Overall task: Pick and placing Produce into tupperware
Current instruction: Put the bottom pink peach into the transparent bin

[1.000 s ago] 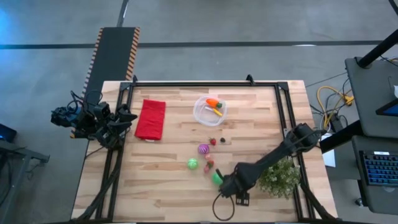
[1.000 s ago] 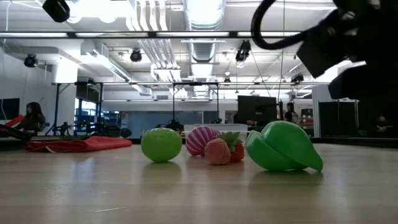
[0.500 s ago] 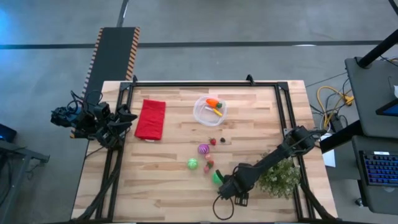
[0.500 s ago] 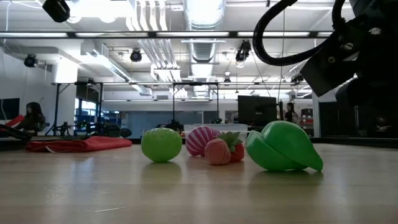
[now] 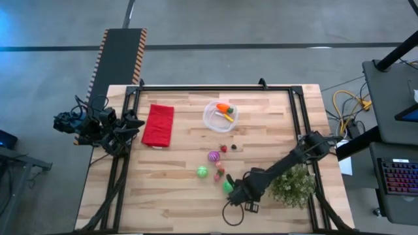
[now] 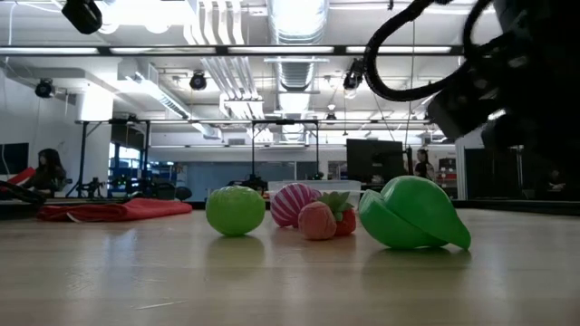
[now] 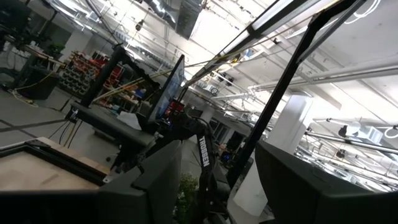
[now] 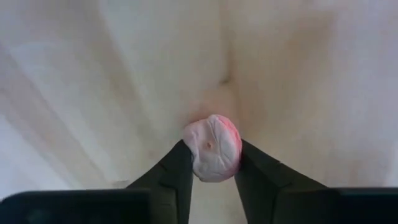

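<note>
R gripper [image 8: 213, 163] clenched on smooth rounded piece [image 8: 212, 147], looks pinkish, prob washed out; L gripper: can't tell.

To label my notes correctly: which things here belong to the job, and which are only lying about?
Job: tupperware, carrot, purple ball, green ball, piece in right gripper.
Lying about: red cloth, potted plant.
</note>
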